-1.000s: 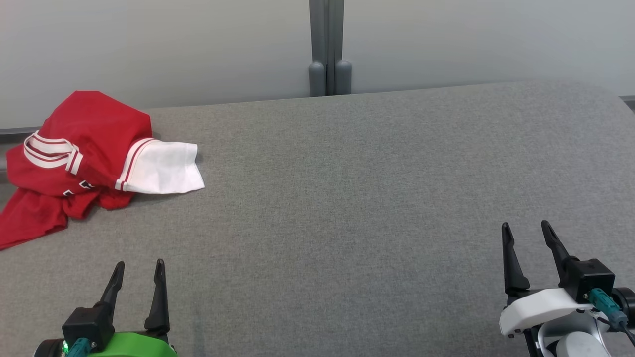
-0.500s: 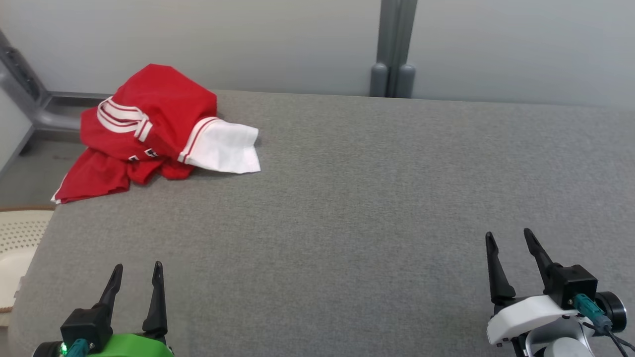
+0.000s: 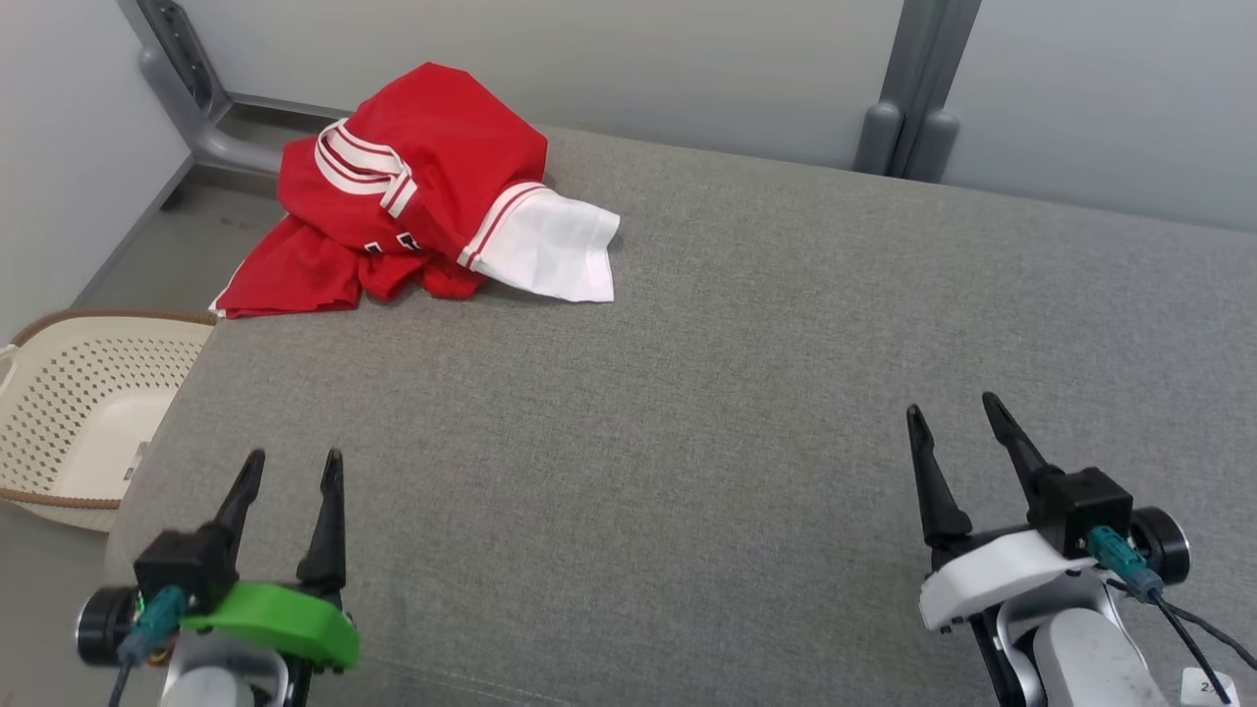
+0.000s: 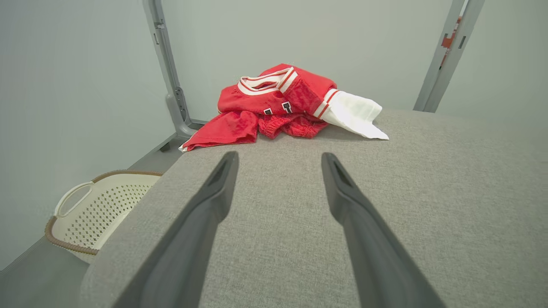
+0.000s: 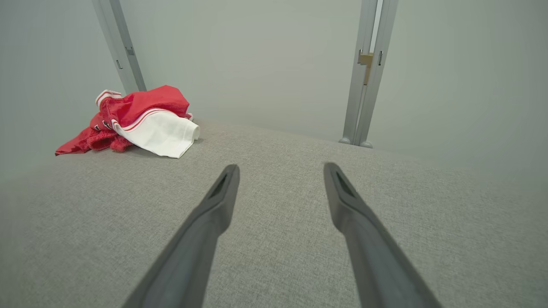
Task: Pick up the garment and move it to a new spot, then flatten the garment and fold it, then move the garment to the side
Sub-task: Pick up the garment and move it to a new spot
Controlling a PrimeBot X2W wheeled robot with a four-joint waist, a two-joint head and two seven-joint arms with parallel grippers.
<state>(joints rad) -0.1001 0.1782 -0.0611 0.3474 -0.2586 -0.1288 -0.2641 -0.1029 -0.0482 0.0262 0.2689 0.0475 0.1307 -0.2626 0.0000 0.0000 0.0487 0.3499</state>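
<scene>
Head view: soft, bright red jersey (image 3: 442, 147) crumpled at eleven o'clock, likely best pinched at collar (image 3: 355, 162); left hand (image 3: 295, 457), right hand (image 3: 953, 405) open, empty.

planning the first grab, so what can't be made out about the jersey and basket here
- Jersey lettering: head and left wrist views, tucked under its own folds, unreadable.
- Jersey's full shape: buried in the crumple; in the right wrist view the sleeve covers much of the red.
- Basket: head view, cut by the left edge; left wrist view, its right side hidden behind the table.
</scene>
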